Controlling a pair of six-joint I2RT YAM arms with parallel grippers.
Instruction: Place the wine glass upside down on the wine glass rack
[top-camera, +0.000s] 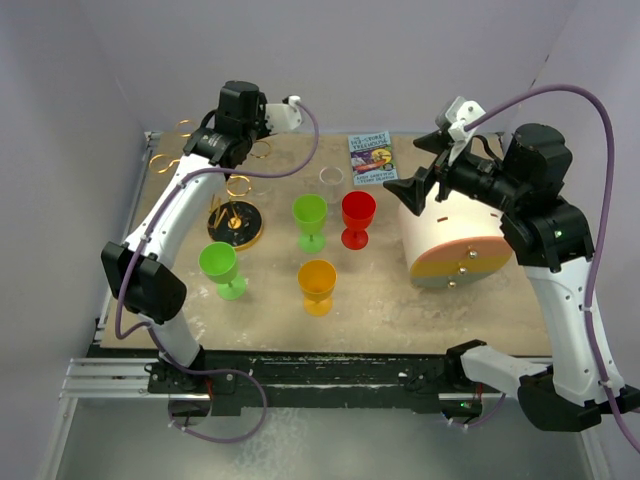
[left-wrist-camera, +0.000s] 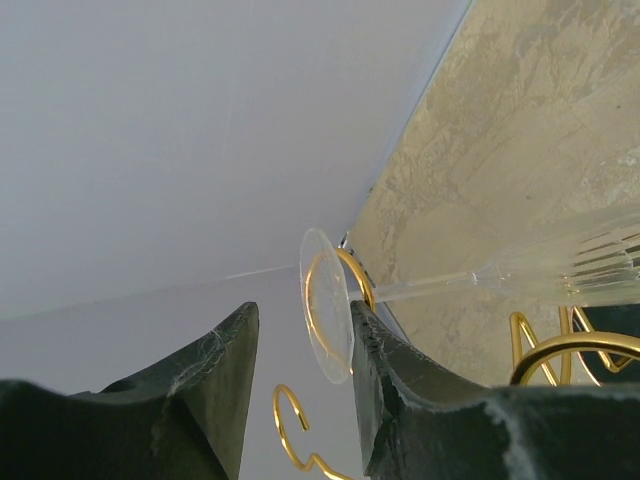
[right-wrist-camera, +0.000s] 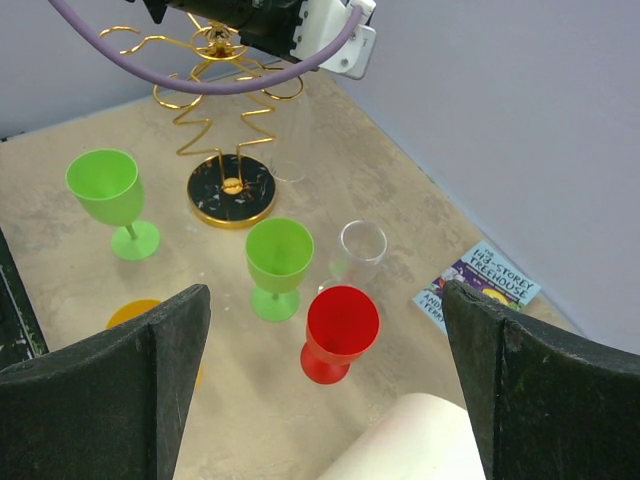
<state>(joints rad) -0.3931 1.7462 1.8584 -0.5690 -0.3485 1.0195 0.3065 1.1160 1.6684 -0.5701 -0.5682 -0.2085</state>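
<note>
Left gripper (left-wrist-camera: 300, 322) fingers are seen spread in the left wrist view. The round foot (left-wrist-camera: 325, 310) of the clear wine glass (left-wrist-camera: 580, 265) is held in the gap between them but is not pinched: it lies hard by the finger (left-wrist-camera: 400, 390) on the right of that frame, and open space is left toward the other finger. From the foot the stem is carried out to the right edge of the frame, rising slightly, so the long axis of the glass is laid across the gripper's line of sight, with the bowl away at the right. A gold loop (left-wrist-camera: 350, 272) of the wine glass rack (right-wrist-camera: 232, 190) is seen just behind the foot, and the foot appears to be lodged on it. In the right wrist view a faint clear shape (right-wrist-camera: 288, 150) can be made out hanging bowl-down at the right side of the rack, though it is too pale to be sure of. The glass is therefore judged to be already hung, and the coming move to be a retreat. For that the fingers need to be drawn back from the foot without the near finger dragging it off the loop. In the overhead view the left arm is stretched to the upper left, its wrist set over the rack's loops. The right gripper (right-wrist-camera: 325, 340) is held wide apart and empty, well away at the right of the overhead frame, so the left arm is much the nearer. A second clear glass (right-wrist-camera: 360, 245) stands below and to the right of the rack.
</note>
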